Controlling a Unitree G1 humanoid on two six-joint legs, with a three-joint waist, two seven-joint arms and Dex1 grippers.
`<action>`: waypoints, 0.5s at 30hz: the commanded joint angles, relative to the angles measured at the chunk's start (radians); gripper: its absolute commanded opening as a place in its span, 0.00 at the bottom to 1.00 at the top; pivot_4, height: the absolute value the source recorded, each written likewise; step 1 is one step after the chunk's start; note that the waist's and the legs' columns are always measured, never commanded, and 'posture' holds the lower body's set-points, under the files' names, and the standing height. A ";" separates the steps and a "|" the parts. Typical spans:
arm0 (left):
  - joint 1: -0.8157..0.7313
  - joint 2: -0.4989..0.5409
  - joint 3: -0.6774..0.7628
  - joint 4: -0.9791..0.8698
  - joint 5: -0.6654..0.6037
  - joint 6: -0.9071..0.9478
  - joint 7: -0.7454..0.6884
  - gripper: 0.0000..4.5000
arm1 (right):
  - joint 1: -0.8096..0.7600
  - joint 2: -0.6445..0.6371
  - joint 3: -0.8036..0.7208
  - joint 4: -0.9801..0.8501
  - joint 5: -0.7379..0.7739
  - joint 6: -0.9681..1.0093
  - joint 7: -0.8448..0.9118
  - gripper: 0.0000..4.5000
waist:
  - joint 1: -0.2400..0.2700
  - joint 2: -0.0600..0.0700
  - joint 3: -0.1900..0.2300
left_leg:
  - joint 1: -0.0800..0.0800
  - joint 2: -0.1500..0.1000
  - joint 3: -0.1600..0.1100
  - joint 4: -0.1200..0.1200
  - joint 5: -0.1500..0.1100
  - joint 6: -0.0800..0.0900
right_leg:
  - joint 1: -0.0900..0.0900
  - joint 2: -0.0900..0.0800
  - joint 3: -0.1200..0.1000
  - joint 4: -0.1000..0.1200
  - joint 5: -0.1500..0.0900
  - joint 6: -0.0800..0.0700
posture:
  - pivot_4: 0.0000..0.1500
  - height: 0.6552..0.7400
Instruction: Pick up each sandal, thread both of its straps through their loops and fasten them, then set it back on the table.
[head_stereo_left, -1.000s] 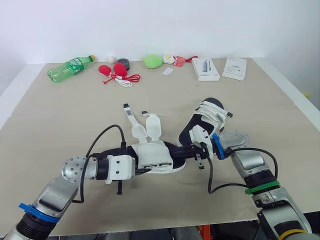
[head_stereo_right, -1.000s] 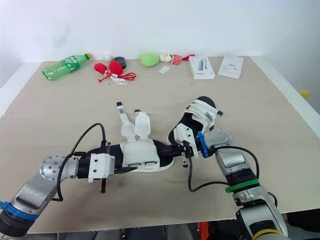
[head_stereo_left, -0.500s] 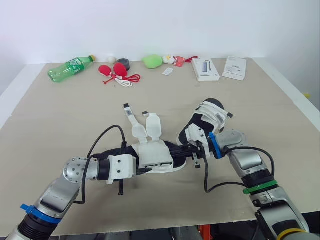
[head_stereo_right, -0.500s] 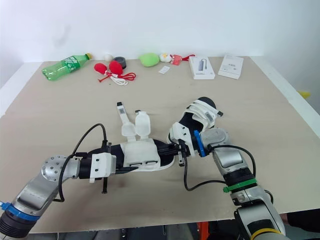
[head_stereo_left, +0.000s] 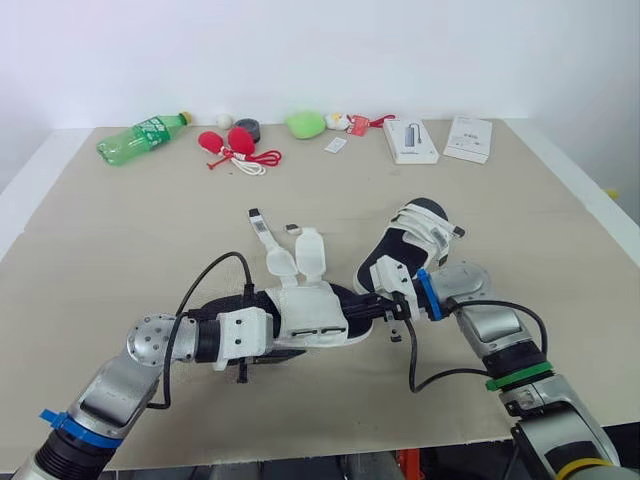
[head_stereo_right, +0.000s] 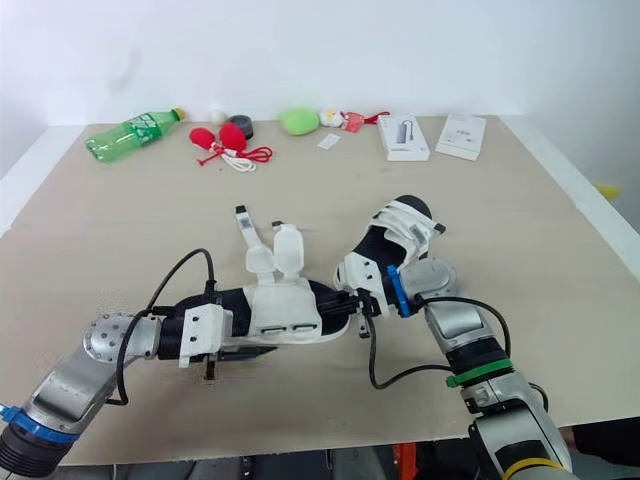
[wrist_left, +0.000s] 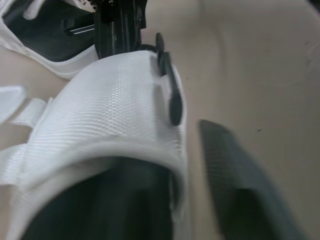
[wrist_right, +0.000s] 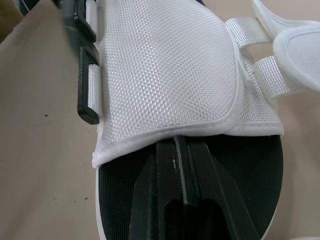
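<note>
**Worktop** (head_stereo_left: 120, 260): beige; carries every item below.

**Unfastened sandal** (head_stereo_left: 315, 315): front centre, sole flat on the worktop, lying between the two arms; not yet lifted.

**Second sandal** (head_stereo_left: 415, 235): just behind the right arm; straps apparently closed.

**Left gripper** (head_stereo_left: 288, 348): against the unfastened sandal's left end; its jaws are slightly open and opening.

**Right gripper** (wrist_right: 176, 147): at the opposite end; jaws pressed together and empty, tips on the black footbed at the mouth of the white upper.

**Straps** (head_stereo_left: 265, 235): two, loose, splayed away from the robot.

**Loops** (wrist_right: 87, 95): two, black, on the upper's side edge.

**Handling note:** the step appears to be the pick-up. Part the right jaws and pinch the sole's rim; avoid pushing. Leave straps and loops uncovered.
</note>
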 joint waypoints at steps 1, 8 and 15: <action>-0.012 0.054 0.077 -0.068 -0.141 0.157 -0.038 0.64 | 0.001 -0.006 0.030 0.046 -0.055 -0.026 -0.011 0.00 | -0.001 -0.002 -0.001 | 0.000 0.000 0.000 0.000 0.000 0.000 | 0.000 0.000 0.000 0.000 0.000 0.000 | 1.00 1.00; -0.041 0.227 0.249 -0.088 -0.512 0.574 -0.131 0.76 | -0.022 0.000 0.033 0.067 -0.054 -0.051 -0.007 0.00 | -0.004 -0.005 -0.003 | 0.001 0.001 0.000 0.001 0.001 0.001 | 0.000 0.000 -0.001 0.001 0.001 -0.002 | 1.00 1.00; -0.233 0.117 0.395 0.170 -0.647 0.746 0.089 0.76 | -0.032 0.006 0.032 0.066 -0.048 -0.064 -0.004 0.00 | -0.003 -0.006 -0.004 | 0.002 0.001 0.000 0.001 0.001 0.001 | -0.001 0.000 -0.002 0.001 0.001 -0.002 | 1.00 1.00</action>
